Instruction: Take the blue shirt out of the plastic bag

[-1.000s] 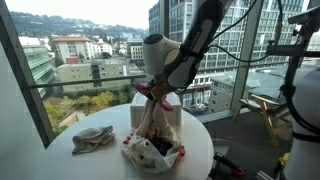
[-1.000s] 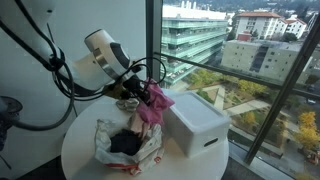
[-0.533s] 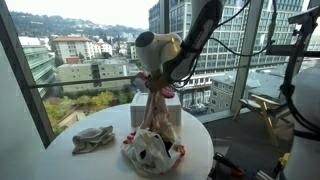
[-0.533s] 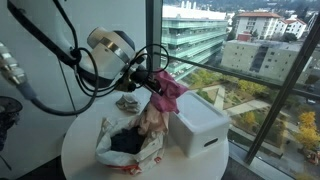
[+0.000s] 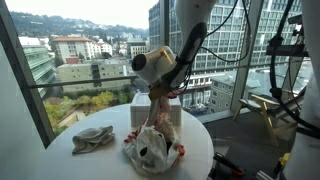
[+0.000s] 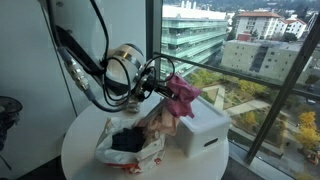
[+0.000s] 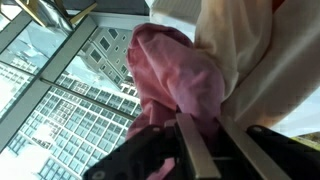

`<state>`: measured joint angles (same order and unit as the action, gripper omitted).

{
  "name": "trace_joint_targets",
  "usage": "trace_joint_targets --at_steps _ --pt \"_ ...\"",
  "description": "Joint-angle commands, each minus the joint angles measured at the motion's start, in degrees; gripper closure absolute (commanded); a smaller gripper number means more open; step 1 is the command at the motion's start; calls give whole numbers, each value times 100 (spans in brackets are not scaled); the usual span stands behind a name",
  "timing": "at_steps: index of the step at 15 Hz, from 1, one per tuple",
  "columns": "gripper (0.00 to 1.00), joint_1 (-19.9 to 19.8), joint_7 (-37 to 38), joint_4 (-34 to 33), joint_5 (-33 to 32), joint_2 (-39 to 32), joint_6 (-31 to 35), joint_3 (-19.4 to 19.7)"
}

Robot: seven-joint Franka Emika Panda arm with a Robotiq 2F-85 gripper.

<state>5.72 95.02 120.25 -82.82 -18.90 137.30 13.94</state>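
A round white worktop (image 5: 100, 162) stands beside floor-to-ceiling windows that look out over city buildings and trees. The robot arm reaches down from above, and its pincer (image 5: 160, 92) hangs over the middle of the worktop. The pincer is closed, its fingers (image 7: 192, 140) pinching a bunched fold of pink garment (image 6: 183, 95). In the wrist view this pink cloth fills the centre of the frame just past the fingertips, with a pale cream cloth (image 7: 265, 60) lying against it on one side. In both exterior views the cream cloth hangs down from the pincer, and its lower end reaches a crumpled white plastic bag (image 5: 152, 152) with red printing, which rests on the worktop directly below. The held cloth looks pink and cream rather than blue. In an exterior view the bag's mouth gapes open and a dark cloth (image 6: 125, 141) lies inside it. It is too dark to tell its colour, so it cannot be said whether this is the blue shirt. A white lidded box (image 6: 205, 125) sits on the worktop just beside the bag, on the window side, and the pink garment hovers over its near corner. In an exterior view a small crumpled grey cloth (image 5: 92, 138) lies flat on the worktop, apart from the bag and close to the worktop's edge nearest the white wall.
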Motion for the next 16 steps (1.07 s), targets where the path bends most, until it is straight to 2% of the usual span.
trace_joint_targets --at_steps 1,3,4,6,8,12,16 --pt "88 -418 570 -351 -553 -293 -293 -363" --pt "87 -613 426 -292 -335 -204 -168 -565" --pt "87 -690 200 -51 -58 126 93 -731" --pt "85 -698 93 211 10 603 325 -917" --pt "85 -571 294 181 -316 978 62 -989" --pt "85 -515 347 112 -407 1728 -249 -1185" --pt "85 -518 489 -52 -802 1958 -828 -1294"
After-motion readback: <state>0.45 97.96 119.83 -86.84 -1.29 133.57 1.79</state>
